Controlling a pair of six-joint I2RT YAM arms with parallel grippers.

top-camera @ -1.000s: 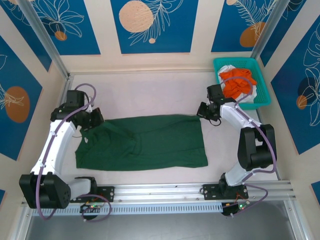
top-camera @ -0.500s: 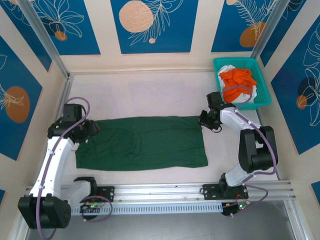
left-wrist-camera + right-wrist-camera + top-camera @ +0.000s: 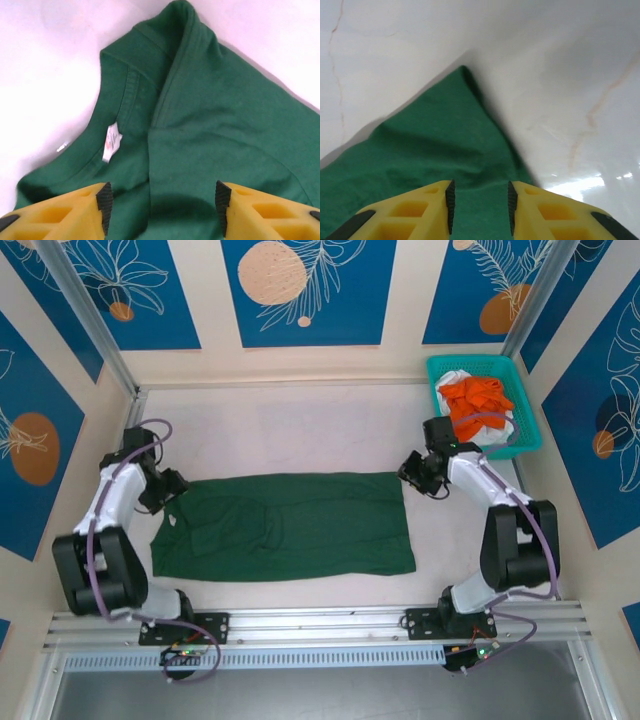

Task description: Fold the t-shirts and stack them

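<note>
One green t-shirt [image 3: 285, 525] lies flat on the table [image 3: 300, 430]. One orange t-shirt [image 3: 478, 400] and one white t-shirt [image 3: 460, 377] sit in the teal basket [image 3: 527, 420]. Both grippers are spread and empty: left gripper [image 3: 162, 210] over the collar [image 3: 130, 85], right gripper [image 3: 480, 200] over a corner.

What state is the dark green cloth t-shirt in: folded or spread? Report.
Partly folded: the green t-shirt lies flat as a long rectangle, no sleeves showing, one layer lapped beside the white neck label.
</note>
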